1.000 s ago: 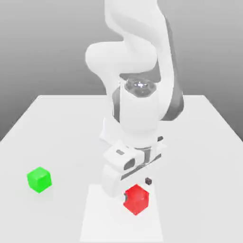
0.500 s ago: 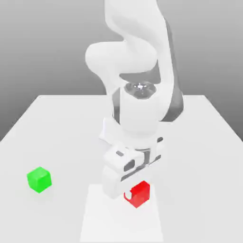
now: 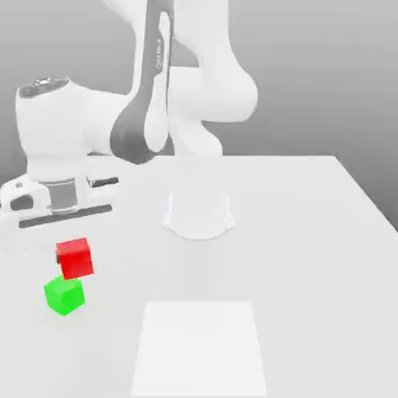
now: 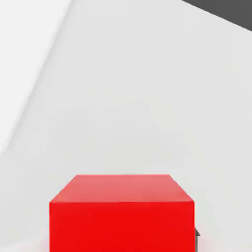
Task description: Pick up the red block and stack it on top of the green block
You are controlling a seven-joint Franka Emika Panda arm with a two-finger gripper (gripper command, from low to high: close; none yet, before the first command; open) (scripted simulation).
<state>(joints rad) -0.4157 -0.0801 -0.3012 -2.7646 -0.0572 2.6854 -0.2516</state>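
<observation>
The red block (image 3: pixel 75 258) hangs under the white hand of my gripper (image 3: pixel 74 249) at the exterior view's left, and the gripper is shut on it. Directly below, slightly toward the exterior view's left, the green block (image 3: pixel 64 295) rests on the white table (image 3: pixel 311 233). The red block's lower edge sits right at the green block's top; whether they touch I cannot tell. In the hand view the red block (image 4: pixel 121 211) sits close up, with a dark bit of a fingertip (image 4: pixel 196 235) at its side.
The arm's round white base (image 3: pixel 198 214) stands mid-table. A paler square patch (image 3: pixel 198 350) lies on the table near the front edge. The table's left edge runs close to the two blocks.
The gripper closed on the red block over the square patch, lifted it, and the arm swung to the exterior view's left, bringing it above the green block. The green block has not moved.
</observation>
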